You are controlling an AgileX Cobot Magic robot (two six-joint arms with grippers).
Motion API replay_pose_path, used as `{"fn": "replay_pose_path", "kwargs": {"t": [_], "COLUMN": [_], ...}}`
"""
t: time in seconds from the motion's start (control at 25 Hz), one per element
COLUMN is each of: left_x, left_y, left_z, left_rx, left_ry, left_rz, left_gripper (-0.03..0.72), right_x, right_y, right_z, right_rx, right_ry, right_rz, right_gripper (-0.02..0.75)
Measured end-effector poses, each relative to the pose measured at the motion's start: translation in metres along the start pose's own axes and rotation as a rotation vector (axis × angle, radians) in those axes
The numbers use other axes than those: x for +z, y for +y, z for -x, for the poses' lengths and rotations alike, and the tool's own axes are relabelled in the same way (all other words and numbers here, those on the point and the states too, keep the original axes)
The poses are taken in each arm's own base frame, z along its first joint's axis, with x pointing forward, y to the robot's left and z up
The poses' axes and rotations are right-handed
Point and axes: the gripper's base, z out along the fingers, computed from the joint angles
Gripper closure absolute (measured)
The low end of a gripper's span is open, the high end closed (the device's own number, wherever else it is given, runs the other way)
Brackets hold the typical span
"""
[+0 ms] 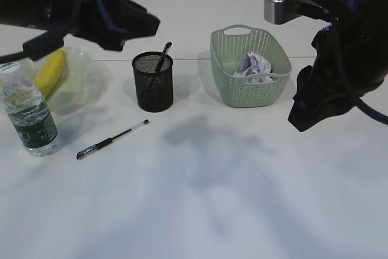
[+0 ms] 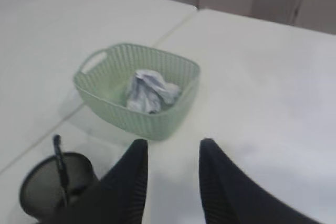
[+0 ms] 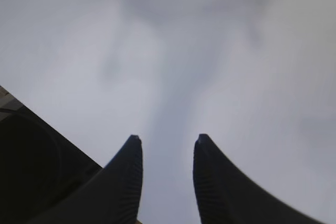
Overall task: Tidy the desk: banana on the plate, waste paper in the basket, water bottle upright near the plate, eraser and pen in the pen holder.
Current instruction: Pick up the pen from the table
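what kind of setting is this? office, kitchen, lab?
Probably a lab bench staged as a desk: a bare white table with only task props on it, such as a mesh pen holder, a green basket holding crumpled paper, and a loose pen.

Bright, even light; soft arm shadows on table [image 1: 206,150]; wrist views blurry.

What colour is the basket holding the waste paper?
Pale green, with a woven lattice wall; the basket shows best in the left wrist view.

two pens [image 1: 113,140], one bottle [image 1: 29,113], one banana [image 1: 50,72], one basket [image 1: 250,65]
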Motion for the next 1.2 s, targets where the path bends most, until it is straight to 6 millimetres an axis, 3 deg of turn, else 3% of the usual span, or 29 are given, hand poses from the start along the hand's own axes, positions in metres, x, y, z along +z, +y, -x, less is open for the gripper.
{"fn": "replay_pose_path", "kwargs": {"t": [0.4,0.72,1.2], "left_x": [0.002,0.036,0.092], "left_y": [0.003,0.023,0.051], "left_z": [-0.047,-0.086,-0.115], "left_rx": [-0.126,-0.195,-0.158], "left_ry": [0.456,0.673,0.898], "left_rz": [0.025,0.115,0.126], "left_gripper": [0.452,0.452,0.452], "right_x": [0.000,0.000,0.000], "right_y": [0.002,0.003,0.003], "right_z": [0.001,0.001,0.000], "right_rx": [0.008,0.012,0.012], "right_ry": [-0.006,-0.008,-0.002], "right_rz": [0.019,0.029,0.033], "right_gripper": [0.484,0.485,0.485]}}
